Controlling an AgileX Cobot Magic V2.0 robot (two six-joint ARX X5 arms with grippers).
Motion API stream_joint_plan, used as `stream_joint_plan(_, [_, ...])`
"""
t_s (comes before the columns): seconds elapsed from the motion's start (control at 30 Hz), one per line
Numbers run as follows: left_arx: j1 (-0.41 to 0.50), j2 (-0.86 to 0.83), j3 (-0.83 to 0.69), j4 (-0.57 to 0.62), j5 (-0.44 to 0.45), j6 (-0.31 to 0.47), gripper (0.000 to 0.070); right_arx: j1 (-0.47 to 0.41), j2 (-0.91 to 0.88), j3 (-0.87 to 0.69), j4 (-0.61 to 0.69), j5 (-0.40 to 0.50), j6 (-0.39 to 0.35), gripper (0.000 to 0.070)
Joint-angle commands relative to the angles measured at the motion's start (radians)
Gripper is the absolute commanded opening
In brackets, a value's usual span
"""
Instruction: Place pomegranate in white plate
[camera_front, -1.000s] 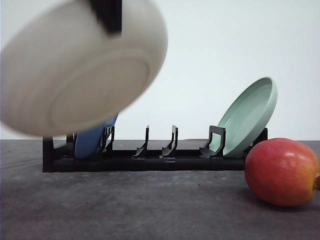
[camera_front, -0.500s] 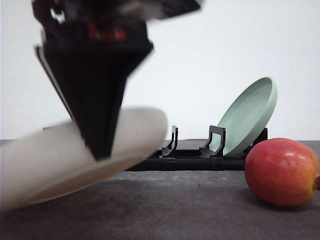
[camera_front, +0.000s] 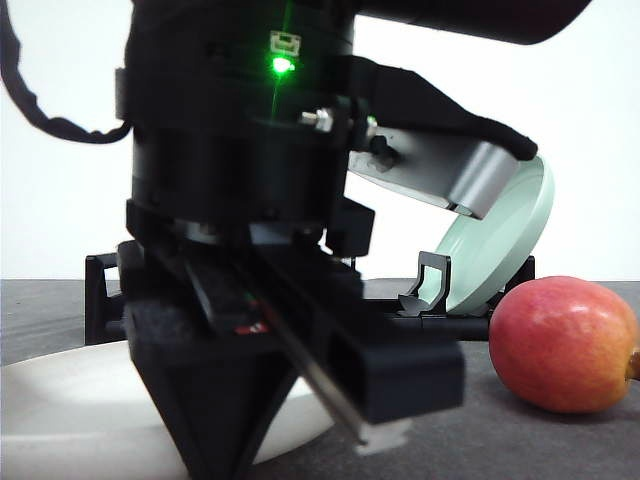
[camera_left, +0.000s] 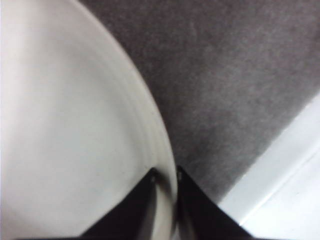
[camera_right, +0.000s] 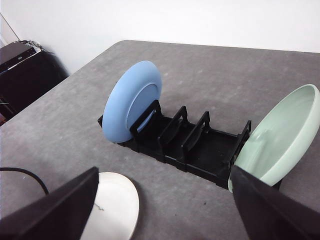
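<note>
In the front view the left end effector (camera_front: 215, 455) has come down to the counter (camera_front: 520, 440) and the white plate (camera_front: 80, 415), tilted in the air half a second ago, now lies flat at lower left, while the pomegranate (camera_front: 563, 343) stays at right, beside the pale green plate (camera_front: 500, 250) in the black rack (camera_front: 420, 320). In the left wrist view the fingers (camera_left: 200, 215) pinch the plate's rim. In the right wrist view the right end effector (camera_right: 165, 220) is spread wide above the counter, with the blue plate (camera_right: 132, 102) left of centre.

Grey table (camera_right: 210, 75): white plate (camera_right: 117, 207), pomegranate (camera_front: 562, 343), rack (camera_right: 192, 150).
</note>
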Motion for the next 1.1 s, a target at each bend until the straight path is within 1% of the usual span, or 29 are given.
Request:
stream_joint_plan(0.0, [-0.012, 0.025, 0.013, 0.01, 0.002, 0.001, 0.0247, 0.002, 0.005, 0.016, 0.007, -0.003, 0.011, 0.0528])
stream_joint_plan(0.03, [-0.012, 0.025, 0.013, 0.016, 0.002, -0.002, 0.0336, 0.002, 0.005, 0.016, 0.006, -0.003, 0.011, 0.0528])
stream_joint_plan(0.1, [-0.01, 0.025, 0.013, 0.025, 0.001, -0.005, 0.0472, 0.002, 0.005, 0.016, 0.006, -0.003, 0.011, 0.0528])
stream_joint_plan(0.13, [-0.009, 0.025, 0.013, 0.028, 0.001, -0.006, 0.0509, 0.002, 0.005, 0.016, 0.006, -0.003, 0.011, 0.0528])
stream_joint_plan(0.17, [-0.007, 0.025, 0.013, 0.029, 0.001, -0.006, 0.0528, 0.002, 0.005, 0.016, 0.006, -0.003, 0.011, 0.0528])
stream_joint_plan(0.3, [-0.005, 0.01, 0.013, 0.025, -0.002, -0.026, 0.0528, 0.002, 0.005, 0.016, 0.006, -0.003, 0.011, 0.0528])
stream_joint_plan(0.4, [-0.004, -0.032, 0.013, 0.026, -0.003, -0.034, 0.0528, 0.007, 0.007, 0.015, 0.006, -0.004, 0.011, 0.0528])
stream_joint_plan(0.47, [-0.004, -0.073, 0.013, 0.021, -0.003, -0.053, 0.0528, 0.017, 0.013, 0.015, 0.005, -0.006, 0.014, 0.0528])
stream_joint_plan(0.57, [-0.004, -0.16, 0.013, 0.014, -0.008, -0.079, 0.0528, 0.046, 0.041, 0.015, -0.003, -0.007, 0.027, 0.0528])
stream_joint_plan(0.67, [-0.006, -0.266, 0.013, 0.012, -0.051, -0.096, 0.0534, 0.088, 0.095, 0.015, -0.034, -0.006, 0.031, 0.0529])
stream_joint_plan(0.73, [-0.006, -0.346, 0.013, 0.001, -0.083, -0.112, 0.0576, 0.119, 0.143, 0.015, -0.065, -0.003, 0.035, 0.0529])
stream_joint_plan(0.87, [-0.006, -0.501, 0.013, -0.048, -0.129, -0.134, 0.059, 0.177, 0.259, 0.015, -0.134, 0.002, 0.037, 0.0529])
stream_joint_plan(0.97, [-0.006, -0.611, 0.013, -0.09, -0.156, -0.134, 0.0589, 0.213, 0.347, 0.015, -0.176, 0.046, 0.036, 0.0537])
stream_joint_plan(1.07, [-0.006, -0.719, 0.01, -0.119, -0.159, -0.137, 0.0586, 0.251, 0.432, 0.015, -0.193, 0.127, 0.035, 0.0581])
